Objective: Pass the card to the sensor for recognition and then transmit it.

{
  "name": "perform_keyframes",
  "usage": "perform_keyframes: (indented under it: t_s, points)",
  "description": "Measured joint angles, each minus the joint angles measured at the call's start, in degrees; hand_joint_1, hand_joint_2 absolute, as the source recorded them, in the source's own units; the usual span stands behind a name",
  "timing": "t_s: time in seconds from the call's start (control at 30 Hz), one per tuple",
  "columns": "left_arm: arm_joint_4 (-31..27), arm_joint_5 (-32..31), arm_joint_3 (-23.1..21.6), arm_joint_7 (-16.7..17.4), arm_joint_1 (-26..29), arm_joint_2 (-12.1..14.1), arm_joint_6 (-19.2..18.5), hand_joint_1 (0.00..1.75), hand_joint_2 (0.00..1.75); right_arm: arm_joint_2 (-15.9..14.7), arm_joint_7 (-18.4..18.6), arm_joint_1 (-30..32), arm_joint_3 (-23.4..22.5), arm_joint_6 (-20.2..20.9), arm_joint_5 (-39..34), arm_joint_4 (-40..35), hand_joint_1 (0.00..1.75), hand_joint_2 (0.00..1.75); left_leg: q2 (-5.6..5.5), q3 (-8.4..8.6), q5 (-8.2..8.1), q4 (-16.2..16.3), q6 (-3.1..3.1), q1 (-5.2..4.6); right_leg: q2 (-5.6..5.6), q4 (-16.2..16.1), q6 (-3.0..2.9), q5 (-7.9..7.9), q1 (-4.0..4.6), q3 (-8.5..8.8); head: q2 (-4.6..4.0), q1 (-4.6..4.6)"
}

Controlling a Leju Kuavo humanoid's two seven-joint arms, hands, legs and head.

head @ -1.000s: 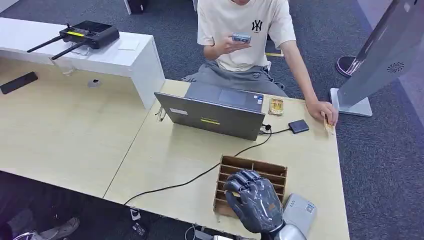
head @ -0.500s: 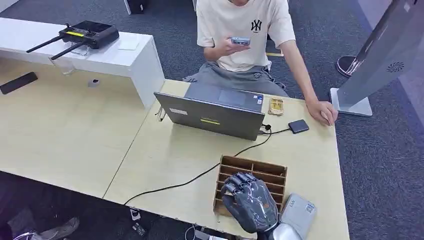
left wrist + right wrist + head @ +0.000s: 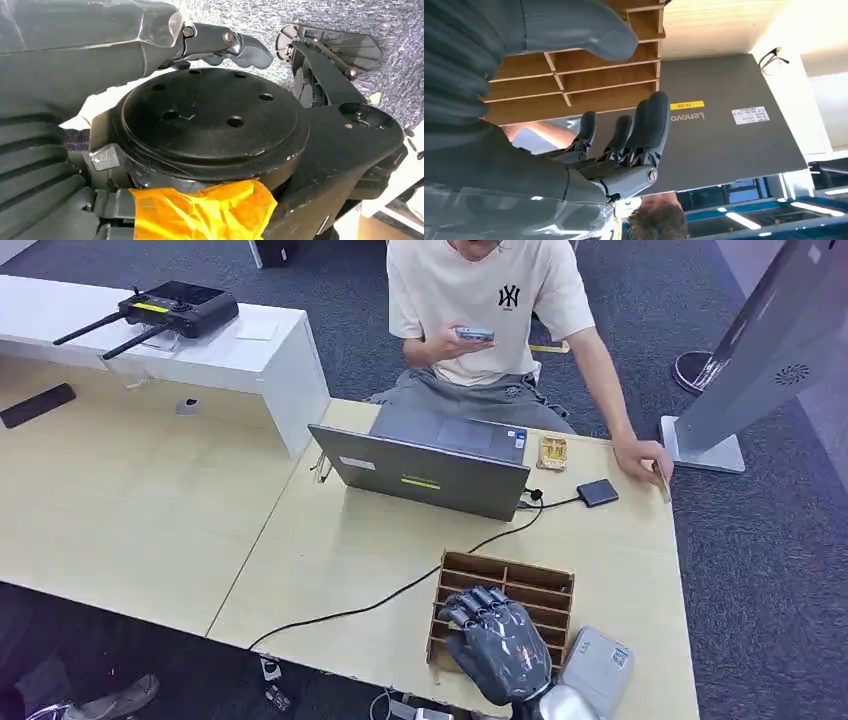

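Note:
My right hand (image 3: 498,648) hovers over the near end of a wooden slotted box (image 3: 520,580) at the table's front right. Its fingers (image 3: 624,132) are apart and hold nothing, above the box's compartments (image 3: 574,65). A small black square sensor (image 3: 597,492) lies right of the laptop, with a cable running to it. At the table's far right edge, a person's hand (image 3: 643,457) holds a thin card (image 3: 662,481) on edge. My left hand (image 3: 150,35) hangs beside my body, its fingers (image 3: 225,42) holding nothing.
An open grey laptop (image 3: 430,475) stands mid-table, its back toward me. A black cable (image 3: 400,590) crosses the tabletop. A grey packet (image 3: 600,665) lies right of the box. The seated person holds a phone (image 3: 475,334). A white shelf (image 3: 250,360) carries an antenna controller (image 3: 180,308). A grey stand (image 3: 760,360) rises at right.
My right hand has sunk over the box. The person's hand still holds the card on its edge.

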Motion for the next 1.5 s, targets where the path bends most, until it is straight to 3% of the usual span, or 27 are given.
perform_keyframes:
  t_s: [0.53,0.9,1.0,1.1,1.2,1.3,1.47,1.5]
  points:
    - [0.0,-0.79,0.57,0.44,-0.02,0.11,-0.18,0.0,1.75,0.35,0.76,-0.84,0.59,0.22,-0.74,2.75,0.66,1.75,0.0,0.0,0.0,0.0,0.0,0.0,0.0,0.0,0.0,0.0,0.0,0.0,0.0,0.0]
    - [0.02,-1.4,1.09,0.52,-0.02,0.24,-0.44,0.0,1.75,0.9,1.7,-1.09,1.05,0.28,-0.66,4.72,0.68,1.75,0.0,0.0,0.0,0.0,0.0,0.0,0.0,0.0,0.0,0.0,0.0,0.0,0.0,0.0]
    - [0.0,-1.75,1.58,0.61,-0.02,0.24,-0.46,0.0,1.75,0.9,-0.11,-2.46,1.14,0.74,-2.25,5.9,0.68,1.75,0.02,0.01,0.0,0.0,0.0,0.0,0.04,0.0,0.0,0.01,0.0,0.0,0.0,0.0]
    - [0.02,-1.9,1.9,0.66,-0.03,0.24,-0.46,0.0,1.75,0.9,-1.73,-4.06,1.12,0.87,-3.52,7.45,0.8,1.75,0.02,0.01,0.02,0.01,0.02,0.0,0.01,0.0,0.0,0.01,0.0,0.0,0.0,0.0]
    - [0.02,-1.92,1.97,0.68,-0.03,0.24,-0.46,0.0,1.75,0.9,-1.9,-4.69,1.12,0.98,-3.74,8.35,0.73,1.75,0.01,0.0,0.02,0.01,0.02,0.0,0.0,0.0,0.0,0.01,0.0,0.0,0.0,0.0]
    - [0.0,-1.97,1.99,0.68,-0.03,0.24,-0.46,0.0,1.75,0.9,-1.92,-4.94,1.12,1.05,-3.74,9.14,0.8,1.75,0.01,0.0,0.01,0.01,0.02,0.0,0.01,0.0,0.0,0.0,0.0,0.0,0.0,0.0]
    - [0.0,-2.36,2.08,0.7,-0.03,0.24,-0.46,0.0,1.75,0.9,-1.86,-5.23,1.1,1.07,-3.3,10.62,1.29,1.75,0.01,0.0,0.01,0.0,0.02,0.0,0.0,0.0,0.0,0.0,0.0,0.0,0.0,0.0]
    - [0.0,-2.45,2.12,0.7,-0.03,0.24,-0.46,0.0,1.75,0.92,-1.86,-5.32,1.05,1.07,-3.19,10.8,1.31,1.75,0.01,0.0,0.01,0.0,0.02,0.0,0.0,0.0,0.0,0.0,0.0,0.0,0.0,0.0]
